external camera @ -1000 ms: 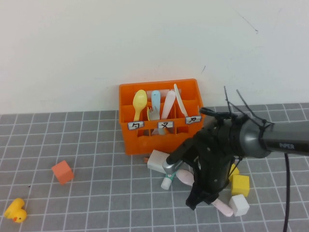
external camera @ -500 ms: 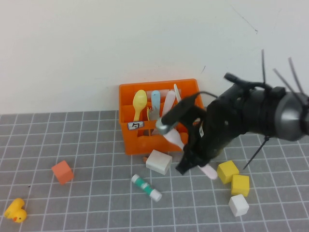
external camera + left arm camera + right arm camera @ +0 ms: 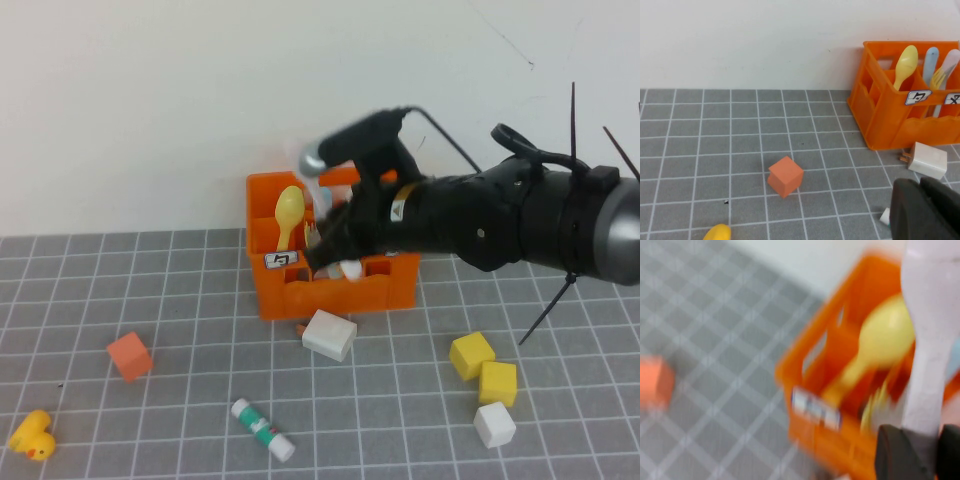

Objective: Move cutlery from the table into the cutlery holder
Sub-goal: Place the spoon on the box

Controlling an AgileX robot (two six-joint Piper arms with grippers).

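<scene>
The orange cutlery holder (image 3: 290, 295) stands against the back wall on the grey tiled table (image 3: 180, 300). My right gripper (image 3: 336, 262) hangs over the holder's front middle, shut on a pale pink spoon (image 3: 930, 340) that points up from between its fingers (image 3: 895, 452). The right wrist view is blurred, with the gripper (image 3: 922, 437) just above the compartments. A yellow spoon (image 3: 290, 210) and a yellow fork (image 3: 939, 77) stand inside the holder (image 3: 880, 125). My left gripper (image 3: 920, 187) is shut, high over the table in front of the holder, and out of the high view.
A white plug block (image 3: 329, 334) lies just in front of the holder. A white-and-green tube (image 3: 262, 430) lies nearer the front. Two yellow cubes (image 3: 471, 354) and a white cube (image 3: 494, 424) sit at the right; an orange cube (image 3: 129, 355) and a yellow duck (image 3: 32, 436) at the left.
My right arm has risen from the pile on the table with the pink spoon and swung back over the holder. The tube has moved to the front left.
</scene>
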